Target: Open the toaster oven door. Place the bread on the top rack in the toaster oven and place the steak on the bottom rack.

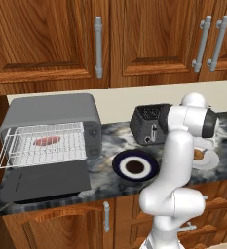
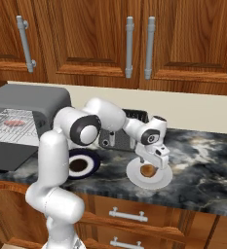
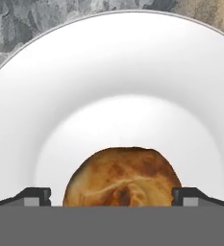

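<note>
The toaster oven (image 1: pixel 51 111) stands at the counter's left with its door (image 1: pixel 47 181) folded down flat. The steak (image 1: pixel 47 141) lies on a white wire rack (image 1: pixel 17 146) that is slid partly out; I cannot tell which of the racks it is. To the right, the bread (image 2: pixel 148 170) sits on a white plate (image 2: pixel 134 176). My gripper (image 2: pixel 149 166) hangs straight over it, open, its two fingertips (image 3: pixel 36 195) standing either side of the bread (image 3: pixel 120 178) just above the plate (image 3: pixel 113 72).
A dark blue plate (image 1: pixel 134 166) with a brown centre lies between the oven and the white plate. A black two-slot toaster (image 1: pixel 146 124) stands behind it against the wall. Wooden cabinets with metal handles hang above the counter.
</note>
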